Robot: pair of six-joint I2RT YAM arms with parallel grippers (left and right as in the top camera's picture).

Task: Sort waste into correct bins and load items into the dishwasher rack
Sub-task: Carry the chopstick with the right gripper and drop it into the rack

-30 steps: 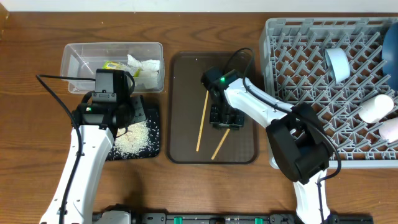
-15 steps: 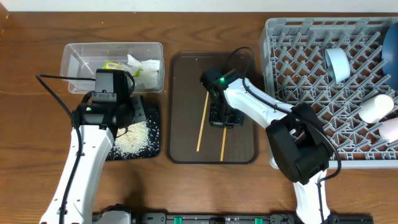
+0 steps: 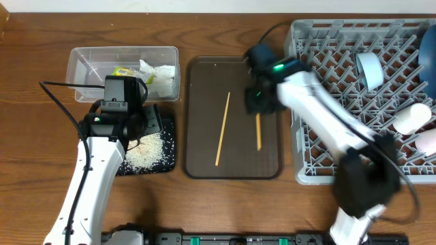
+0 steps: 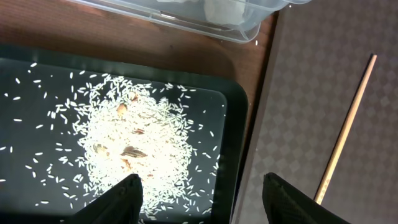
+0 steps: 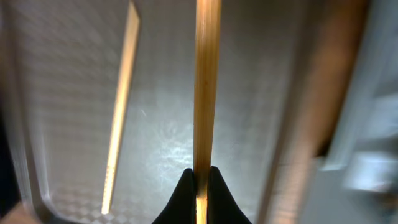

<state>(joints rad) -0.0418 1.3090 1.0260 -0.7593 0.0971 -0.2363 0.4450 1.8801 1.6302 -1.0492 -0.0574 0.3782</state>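
wooden surface, brown serving tray [image 3: 197, 102] mid-frame. held chopstick [image 5: 207, 81] pinched in right fingers [image 5: 188, 186] over tray's right side, long axis near-to-far, parallel to loose chopstick [image 3: 223, 129]. right arm blurred overhead. left fingers [image 4: 124, 198] wide apart above rice [image 4: 143, 143] in black tray [image 4: 236, 124].

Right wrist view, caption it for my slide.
Right gripper pinches one wooden chopstick over the brown tray; second chopstick lies on it.

Smooth wooden chopstick [image 5: 207, 93], finely textured matt brown tray [image 4: 305, 112], seemingly glossy black tray [image 4: 234, 143], clear plastic tub [image 3: 85, 68]
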